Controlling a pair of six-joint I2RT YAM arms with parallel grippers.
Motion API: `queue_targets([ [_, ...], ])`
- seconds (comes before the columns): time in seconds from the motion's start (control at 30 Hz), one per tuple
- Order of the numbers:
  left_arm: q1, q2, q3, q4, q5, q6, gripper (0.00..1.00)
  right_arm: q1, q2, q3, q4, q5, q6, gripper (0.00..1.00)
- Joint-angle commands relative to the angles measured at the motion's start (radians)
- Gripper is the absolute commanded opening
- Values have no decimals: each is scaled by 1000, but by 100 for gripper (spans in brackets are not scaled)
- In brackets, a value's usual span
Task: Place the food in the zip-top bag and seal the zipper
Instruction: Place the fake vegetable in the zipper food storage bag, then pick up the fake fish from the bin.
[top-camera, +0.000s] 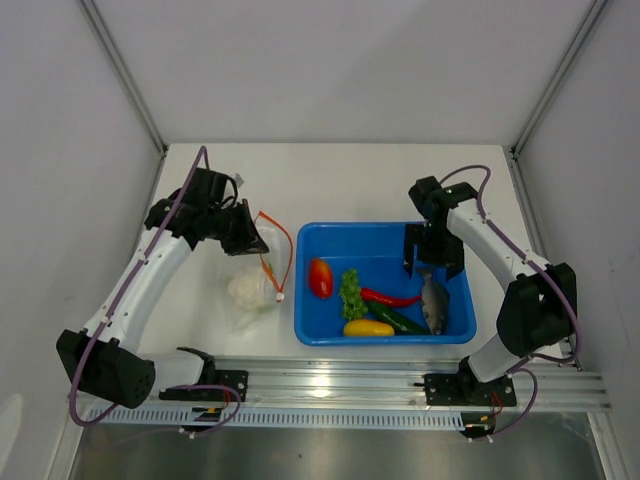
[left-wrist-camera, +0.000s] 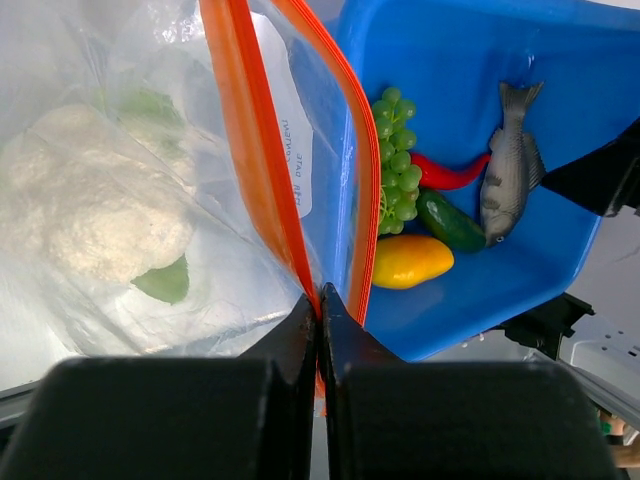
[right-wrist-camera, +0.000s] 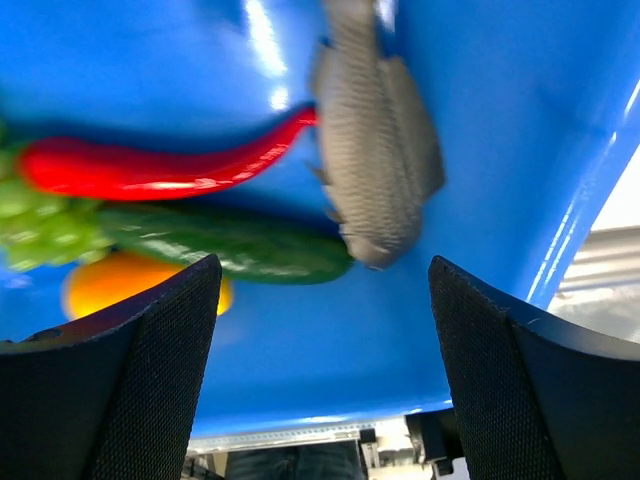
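Black fingers of the left tool (left-wrist-camera: 318, 300) fill the bottom of the left wrist view, pinched shut on the orange-red zipper (left-wrist-camera: 250, 150) of the clear zip-top bag (left-wrist-camera: 60, 60), holding its mouth up. The bag lies on the white bench (top-camera: 350, 180) just left of the blue tray (top-camera: 380, 235), with the white cauliflower (left-wrist-camera: 90, 215) inside it.

The right tool (right-wrist-camera: 320, 300) hangs open over the grey fish (right-wrist-camera: 375, 150) in the tray, its jaws wide apart and touching nothing. Beside the fish lie the red chili (right-wrist-camera: 150, 165), cucumber (right-wrist-camera: 230, 250), yellow squash (left-wrist-camera: 410, 262), green grapes (top-camera: 351, 293) and tomato (top-camera: 320, 277).

Filling looks barely begun, with one food bagged. Next, the right tool likely must drop, close across the fish's body and carry it to the held-open mouth.

A white label (left-wrist-camera: 290, 130) on the bag carries small print, too blurred to read.
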Motion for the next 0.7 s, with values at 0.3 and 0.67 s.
queue_targets([
  [0.3,0,3,-29,-4,9,37,0,11,-60,-266,119,146,88,84],
  [0.67,0,-4,-49,3,30,40,0,72,48,-334,251,195,111,81],
])
